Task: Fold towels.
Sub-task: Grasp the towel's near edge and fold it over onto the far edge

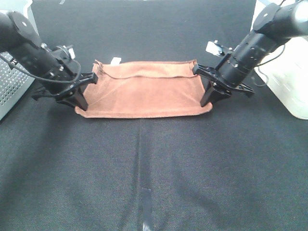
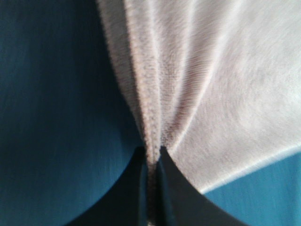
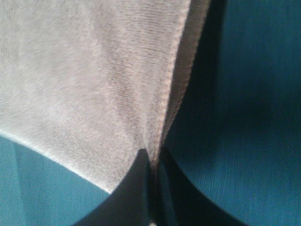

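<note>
The reddish-brown towel [image 1: 149, 94] is stretched sideways across the dark table between my two grippers, with its small white tag [image 1: 115, 60] on the far edge, left of centre. A raised seam or fold line runs along its far part. My left gripper [image 1: 83, 105] is shut on the towel's near left corner. In the left wrist view the fingertips [image 2: 151, 149] meet on bunched cloth [image 2: 211, 94]. My right gripper [image 1: 204, 102] is shut on the near right corner. In the right wrist view the gripper [image 3: 153, 151] pinches the towel's stitched edge [image 3: 84, 84].
A grey perforated basket [image 1: 9, 91] stands at the left edge beside the left arm. A white bin [image 1: 288, 82] stands at the right edge behind the right arm. Dark cloth-covered table [image 1: 154, 183] stretches in front of the towel.
</note>
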